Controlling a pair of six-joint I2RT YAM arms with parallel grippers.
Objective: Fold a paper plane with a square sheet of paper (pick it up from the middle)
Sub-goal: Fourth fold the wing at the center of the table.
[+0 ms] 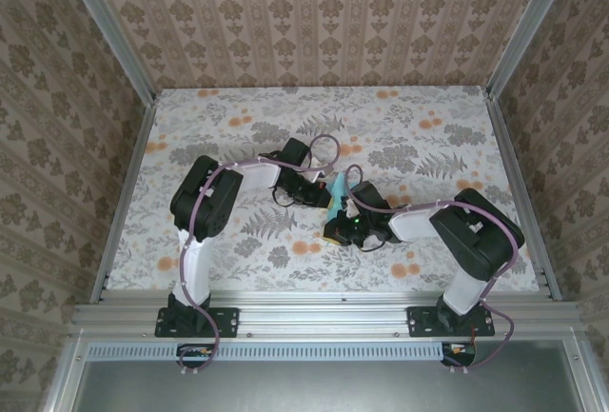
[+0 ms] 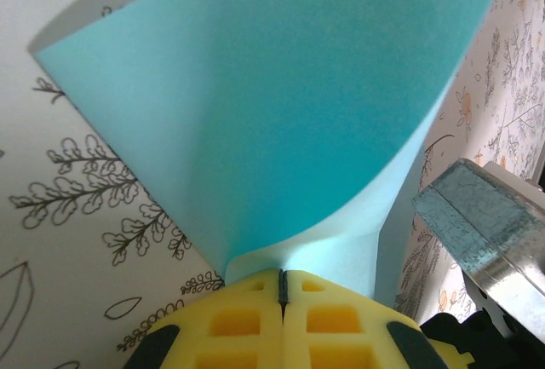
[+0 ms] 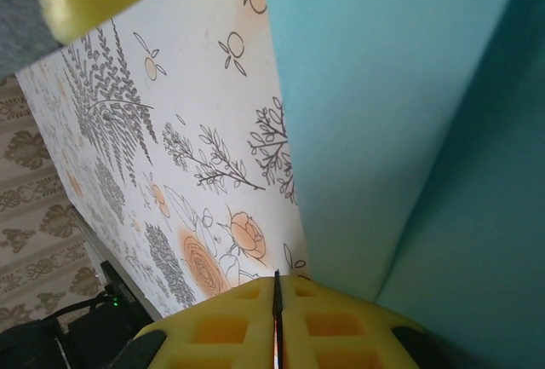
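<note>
Paper sits near the middle of the floral table (image 1: pixel 457 136) in the overhead view: the sheet of paper (image 1: pixel 336 187) shows as a slim turquoise strip between my 2 claws. My left claw (image 1: pixel 322 193) meets it from 9 o'clock and my right claw (image 1: pixel 336 210) from 4 o'clock.

In the left wrist view, my left claw (image 2: pixel 282 284) is at 6 o'clock. Its yellow pads (image 2: pixel 230 322) are pressed together with the sheet (image 2: pixel 272 113) pinched in their seam. The turquoise face fans up toward 12 o'clock, curved and held off the tabletop. A grey metal block (image 2: pixel 485 216) stands at 4 o'clock, just beside the sheet's edge.

In the right wrist view, my right claw (image 3: pixel 277 301) is at 6 o'clock, its pads closed to a thin dark line. The sheet (image 3: pixel 383 88) spreads from 12 to 5 o'clock with a crease running down it. Its lower edge meets 1 pad just beside the seam, and I cannot tell whether any of it is caught there.
</note>
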